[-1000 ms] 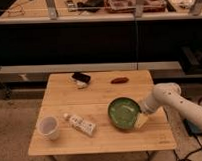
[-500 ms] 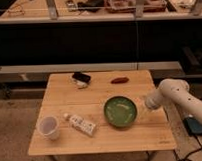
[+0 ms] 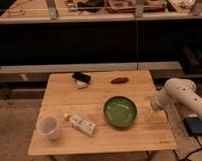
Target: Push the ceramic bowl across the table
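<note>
The green ceramic bowl (image 3: 119,111) sits upright on the light wooden table (image 3: 65,99), right of the middle and towards the front. My gripper (image 3: 149,114) hangs at the end of the white arm (image 3: 176,91) over the table's right edge. It is just to the right of the bowl, with a small gap between them. Nothing is seen in the gripper.
A translucent white cup (image 3: 48,128) stands at the front left. A white tube-like pack (image 3: 80,124) lies between cup and bowl. A black flat object (image 3: 81,77) and a reddish-brown item (image 3: 119,80) lie at the back. A dark shelf unit (image 3: 93,40) runs behind. A blue object (image 3: 196,125) lies on the floor at the right.
The gripper was against the bowl's right rim one second ago and has drawn back to the right. The bowl has shifted slightly to the left.
</note>
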Controlling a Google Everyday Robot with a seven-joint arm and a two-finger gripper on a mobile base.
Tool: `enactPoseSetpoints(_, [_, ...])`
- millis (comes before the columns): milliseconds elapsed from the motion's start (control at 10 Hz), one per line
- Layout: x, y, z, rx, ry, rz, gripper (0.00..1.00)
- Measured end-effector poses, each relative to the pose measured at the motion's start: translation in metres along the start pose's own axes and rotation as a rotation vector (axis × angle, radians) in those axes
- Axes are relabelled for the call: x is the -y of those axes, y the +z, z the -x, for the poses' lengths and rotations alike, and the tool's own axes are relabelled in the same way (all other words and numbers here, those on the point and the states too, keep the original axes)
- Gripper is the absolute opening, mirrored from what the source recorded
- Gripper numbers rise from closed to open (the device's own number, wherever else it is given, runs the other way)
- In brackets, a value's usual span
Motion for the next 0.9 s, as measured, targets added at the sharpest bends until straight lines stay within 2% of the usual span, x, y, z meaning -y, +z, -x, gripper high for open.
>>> enactPoseSetpoints(500, [-0.001,0.026,0.029,0.055,0.004,0.006,0.80])
enactPoseSetpoints(900, [-0.005,0.044,0.045,0.092,-0.002,0.044,0.80])
